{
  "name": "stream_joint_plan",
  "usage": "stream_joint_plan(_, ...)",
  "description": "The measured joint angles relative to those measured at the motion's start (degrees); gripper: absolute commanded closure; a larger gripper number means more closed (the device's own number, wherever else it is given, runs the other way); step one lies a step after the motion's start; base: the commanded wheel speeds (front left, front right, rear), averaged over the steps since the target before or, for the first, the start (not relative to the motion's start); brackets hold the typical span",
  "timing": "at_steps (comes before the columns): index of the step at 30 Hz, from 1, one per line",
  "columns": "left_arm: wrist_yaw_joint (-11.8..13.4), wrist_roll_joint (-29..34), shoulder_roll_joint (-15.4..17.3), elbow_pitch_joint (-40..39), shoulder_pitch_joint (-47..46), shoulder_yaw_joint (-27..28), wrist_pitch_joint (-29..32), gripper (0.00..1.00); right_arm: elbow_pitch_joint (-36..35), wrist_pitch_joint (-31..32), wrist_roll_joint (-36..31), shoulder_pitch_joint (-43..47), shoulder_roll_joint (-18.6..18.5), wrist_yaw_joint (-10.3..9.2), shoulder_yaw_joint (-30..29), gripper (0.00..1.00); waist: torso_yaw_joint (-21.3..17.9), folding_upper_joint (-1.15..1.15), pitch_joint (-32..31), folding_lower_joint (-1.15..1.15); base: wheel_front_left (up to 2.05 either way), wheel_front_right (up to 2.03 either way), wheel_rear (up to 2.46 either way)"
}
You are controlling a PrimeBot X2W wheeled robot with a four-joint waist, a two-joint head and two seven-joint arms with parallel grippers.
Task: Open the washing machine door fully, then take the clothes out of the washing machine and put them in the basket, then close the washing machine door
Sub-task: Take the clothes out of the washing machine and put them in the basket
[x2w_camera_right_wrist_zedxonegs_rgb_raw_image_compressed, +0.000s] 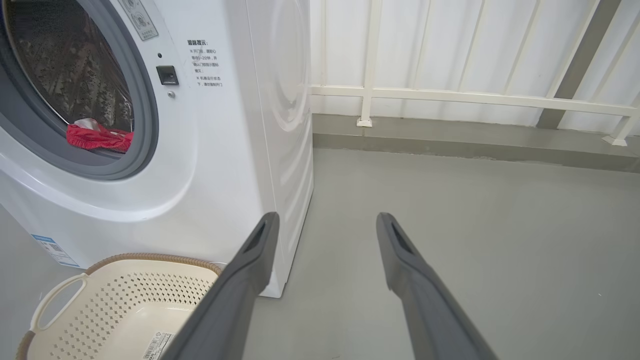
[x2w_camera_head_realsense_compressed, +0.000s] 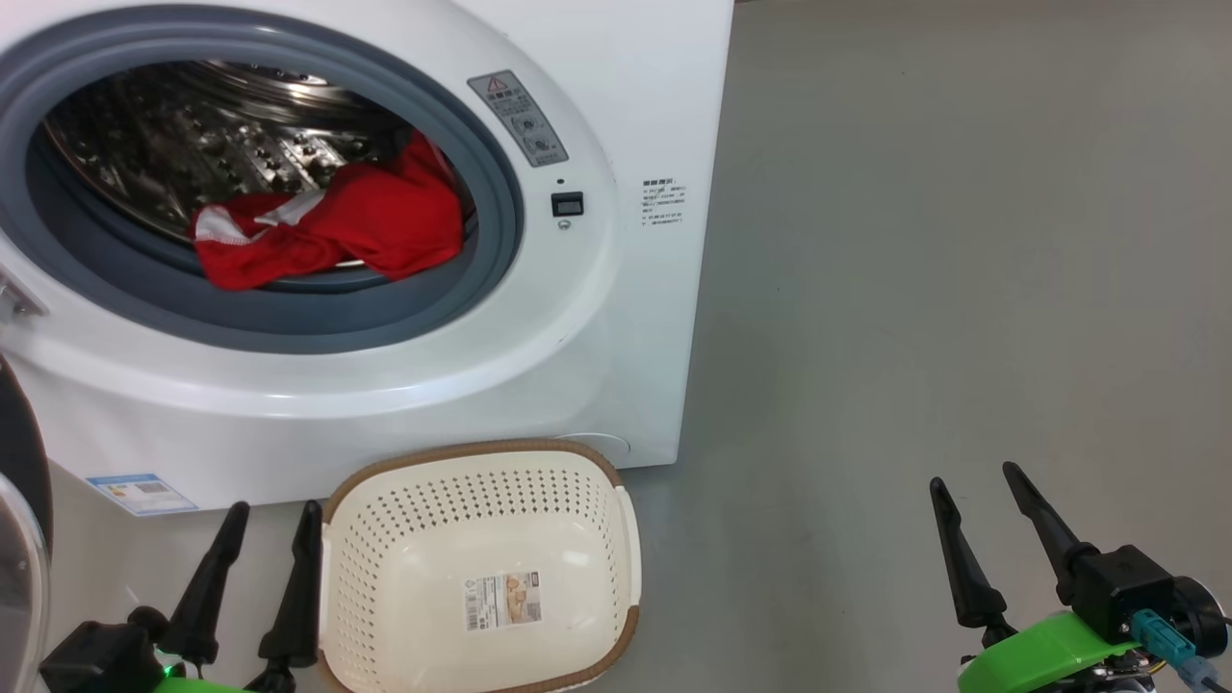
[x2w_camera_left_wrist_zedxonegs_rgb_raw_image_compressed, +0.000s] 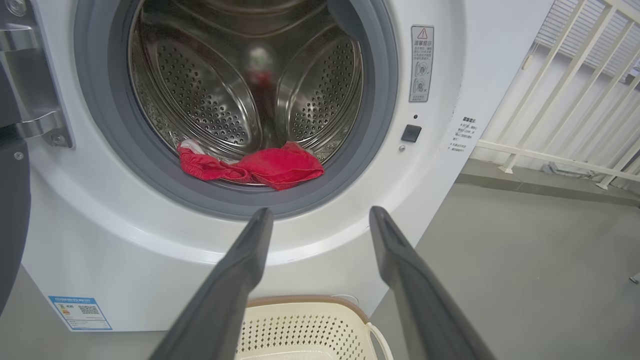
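Note:
The white washing machine [x2w_camera_head_realsense_compressed: 616, 318] stands with its mouth uncovered. Its door [x2w_camera_head_realsense_compressed: 19, 500] hangs swung out at the left edge of the head view, black rim and glass showing. Red clothes [x2w_camera_head_realsense_compressed: 332, 231] with white trim lie at the front lip of the steel drum, also visible as the clothes [x2w_camera_left_wrist_zedxonegs_rgb_raw_image_compressed: 255, 167] in the left wrist view and the clothes [x2w_camera_right_wrist_zedxonegs_rgb_raw_image_compressed: 97, 136] in the right wrist view. The cream basket [x2w_camera_head_realsense_compressed: 481, 529] sits on the floor below the opening, holding nothing. My left gripper [x2w_camera_head_realsense_compressed: 272, 505] is open just left of the basket. My right gripper [x2w_camera_head_realsense_compressed: 972, 478] is open, far to the right over bare floor.
Grey floor [x2w_camera_head_realsense_compressed: 914, 289] spreads to the right of the machine. A white railing [x2w_camera_right_wrist_zedxonegs_rgb_raw_image_compressed: 450, 95] and a low kerb run along the back behind it. The door hinge bracket [x2w_camera_left_wrist_zedxonegs_rgb_raw_image_compressed: 35, 100] juts out at the left of the opening.

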Motion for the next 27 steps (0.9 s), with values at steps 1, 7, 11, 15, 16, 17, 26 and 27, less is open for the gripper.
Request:
stream_joint_plan(1,0.0,0.0,0.0,0.0,0.0,0.0,0.0,0.00,0.0,0.0,0.0,0.0,0.0,0.00,0.0,0.00,0.0,0.00,0.0,0.00,0.00,0.00,0.00)
stream_joint_plan(7,0.0,0.0,0.0,0.0,0.0,0.0,0.0,0.00,0.0,0.0,0.0,0.0,0.0,0.00,0.0,0.00,0.0,0.00,0.4,0.00,0.00,0.00,0.00)
stream_joint_plan(11,0.0,0.0,-0.1,0.4,-0.2,-0.1,0.0,0.00,0.0,0.0,0.0,-0.1,0.1,0.00,0.2,0.00,-0.1,0.00,0.9,0.00,0.00,0.00,0.00)
stream_joint_plan(15,0.0,0.0,0.0,2.5,-2.7,-0.2,0.0,0.00,-0.3,0.0,0.0,-0.8,0.4,0.00,0.4,0.00,-0.3,0.00,2.1,0.00,0.00,0.00,0.00)
stream_joint_plan(16,0.0,0.0,0.1,3.2,-3.8,-0.3,0.0,0.00,-0.3,0.0,0.0,-1.1,0.4,0.00,0.4,0.00,-0.3,0.00,2.5,0.00,0.00,0.00,0.00)
stream_joint_plan(17,0.0,0.0,0.6,4.7,-6.6,-1.1,0.0,0.00,-0.3,0.0,0.0,-1.9,0.5,0.00,0.5,0.00,-0.4,0.00,3.5,0.00,0.00,0.00,0.00)
stream_joint_plan(26,0.0,-0.1,3.8,17.4,-24.9,-7.2,0.0,0.00,-0.9,0.0,0.0,-5.2,0.8,0.00,0.8,0.00,-1.0,0.00,9.1,0.00,0.00,0.00,0.00)
stream_joint_plan(27,0.0,-0.3,4.2,19.3,-27.2,-8.2,0.0,0.00,-1.0,0.0,0.0,-5.7,0.8,0.00,0.9,0.00,-1.2,0.00,9.8,0.00,0.00,0.00,0.00)
